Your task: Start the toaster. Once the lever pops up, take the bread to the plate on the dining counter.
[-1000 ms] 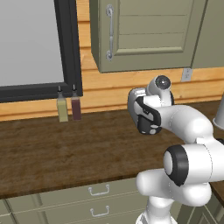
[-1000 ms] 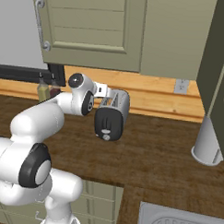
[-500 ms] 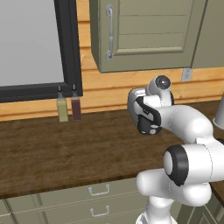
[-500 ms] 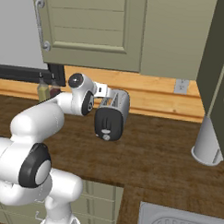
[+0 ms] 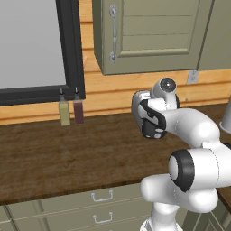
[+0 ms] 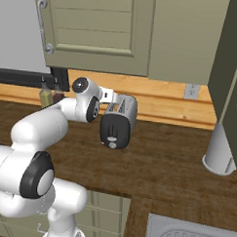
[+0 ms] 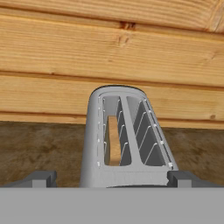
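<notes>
A white arm (image 6: pixel 42 124) of rounded, glossy segments is seen, joined by dark grey rings at its joints, capped by a round dark disc at the wrist, and ended by two small dark finger tips (image 7: pixel 39 178).

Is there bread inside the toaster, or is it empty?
Bread is inside. In the hand view, a tan slice stands in the left slot of the toaster; the right slot looks empty.

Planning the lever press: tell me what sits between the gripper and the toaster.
Nothing: in the hand view the open gripper hangs right over the toaster, fingertips straddling its near end, bread in its left slot.
</notes>
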Tool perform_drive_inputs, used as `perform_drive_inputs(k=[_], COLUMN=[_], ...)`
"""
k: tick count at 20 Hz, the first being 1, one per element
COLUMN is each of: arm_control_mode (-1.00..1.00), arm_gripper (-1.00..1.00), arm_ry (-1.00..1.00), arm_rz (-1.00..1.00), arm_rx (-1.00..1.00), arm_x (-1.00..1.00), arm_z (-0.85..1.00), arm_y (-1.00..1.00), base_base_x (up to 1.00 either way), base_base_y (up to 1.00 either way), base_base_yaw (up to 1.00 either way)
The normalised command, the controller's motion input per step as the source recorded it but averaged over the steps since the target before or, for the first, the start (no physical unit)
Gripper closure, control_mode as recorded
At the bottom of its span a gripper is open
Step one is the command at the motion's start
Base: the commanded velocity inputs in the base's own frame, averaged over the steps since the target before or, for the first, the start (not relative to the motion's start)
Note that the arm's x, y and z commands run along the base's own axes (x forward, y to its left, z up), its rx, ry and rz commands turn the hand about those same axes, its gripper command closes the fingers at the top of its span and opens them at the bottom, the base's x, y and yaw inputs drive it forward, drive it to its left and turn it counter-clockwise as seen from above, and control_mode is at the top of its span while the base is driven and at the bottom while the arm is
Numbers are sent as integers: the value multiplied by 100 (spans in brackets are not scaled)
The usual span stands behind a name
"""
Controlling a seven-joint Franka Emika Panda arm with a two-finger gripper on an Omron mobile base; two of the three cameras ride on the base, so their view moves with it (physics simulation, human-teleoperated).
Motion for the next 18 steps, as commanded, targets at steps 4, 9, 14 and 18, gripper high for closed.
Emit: perform_drive_inputs(k=[4,9,14,18], arm_control_mode=[-100,-100,-100,-100], arm_gripper=[-100,-100,-100,-100], arm_ry=[0,0,0,0], arm_rz=[0,0,0,0], arm_rx=[0,0,0,0], arm_x=[0,0,0,0], arm_z=[0,0,0,0], arm_y=[0,0,0,0], base_base_x=[0,0,0,0], base_base_y=[0,0,0,0], base_base_yaw=[0,0,0,0])
